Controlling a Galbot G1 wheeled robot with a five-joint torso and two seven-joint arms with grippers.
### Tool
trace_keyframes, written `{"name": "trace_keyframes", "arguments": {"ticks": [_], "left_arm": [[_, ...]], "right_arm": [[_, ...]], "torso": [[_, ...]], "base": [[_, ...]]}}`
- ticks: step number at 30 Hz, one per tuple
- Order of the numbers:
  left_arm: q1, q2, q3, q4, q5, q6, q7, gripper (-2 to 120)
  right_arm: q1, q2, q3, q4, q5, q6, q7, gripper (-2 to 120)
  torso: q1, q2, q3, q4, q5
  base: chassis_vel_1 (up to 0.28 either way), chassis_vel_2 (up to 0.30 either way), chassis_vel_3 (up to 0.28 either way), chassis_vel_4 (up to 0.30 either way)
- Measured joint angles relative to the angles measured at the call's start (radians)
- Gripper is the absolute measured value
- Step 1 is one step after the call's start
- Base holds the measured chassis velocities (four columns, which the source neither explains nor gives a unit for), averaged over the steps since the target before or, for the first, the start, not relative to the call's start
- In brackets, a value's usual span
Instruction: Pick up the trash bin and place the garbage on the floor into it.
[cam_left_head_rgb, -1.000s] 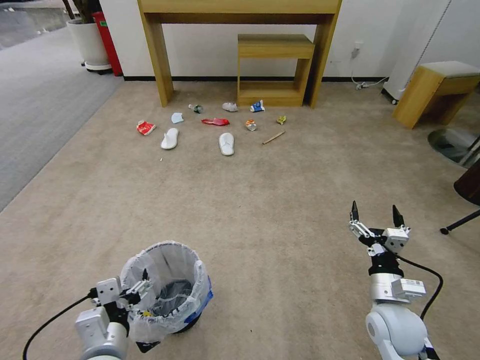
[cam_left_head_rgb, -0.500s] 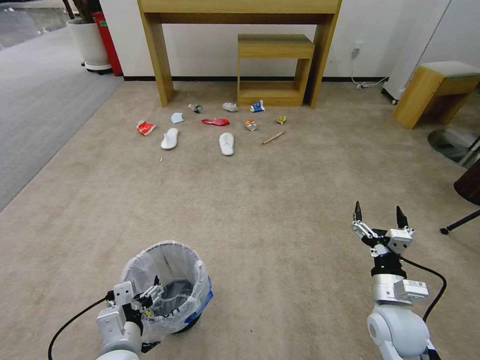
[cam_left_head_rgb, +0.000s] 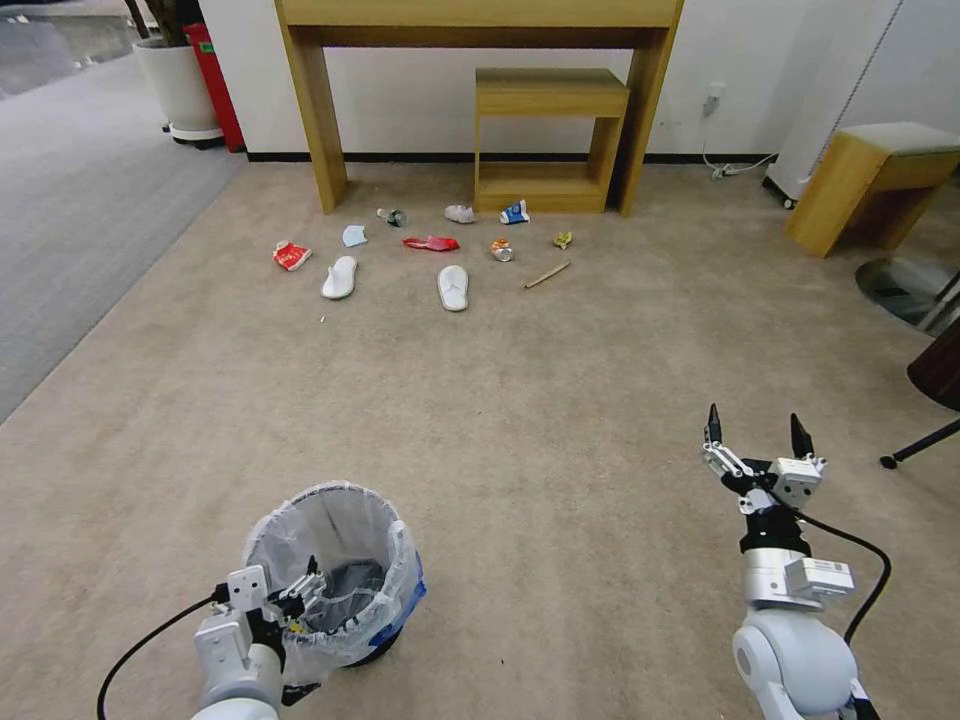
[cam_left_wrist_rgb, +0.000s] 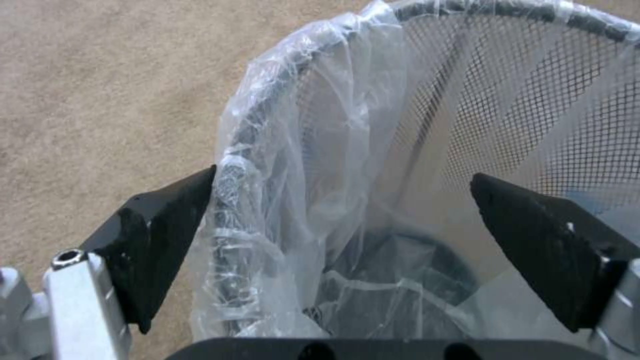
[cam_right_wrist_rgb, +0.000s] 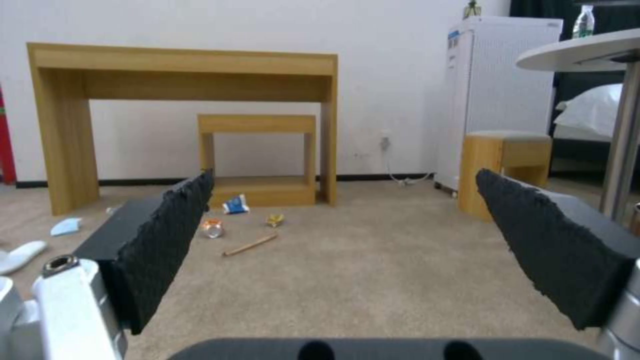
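One bin stands near left on the floor, and the left gripper straddles its near rim with jaws wide apart, one outside and one inside the bag, clamping nothing. Far off before the wooden console lies the garbage: two slippers, a mask, two red wrappers, a can, a carton, a bottle and a stick, with bare carpet between. The right gripper hangs near right, spread wide and empty; since half a second ago nothing has visibly shifted.
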Motion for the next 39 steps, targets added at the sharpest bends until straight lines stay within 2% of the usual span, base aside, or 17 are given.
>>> {"name": "trace_keyframes", "arguments": {"ticks": [39], "left_arm": [[-0.003,-0.009,-0.023,0.042,-0.032,0.029,-0.032,100]], "right_arm": [[0.0,-0.015,-0.014,-0.007,-0.009,-0.011,0.005,100]], "torso": [[0.0,0.0,0.0,0.0,0.0002]], "base": [[0.0,0.0,0.0,0.0]]}}
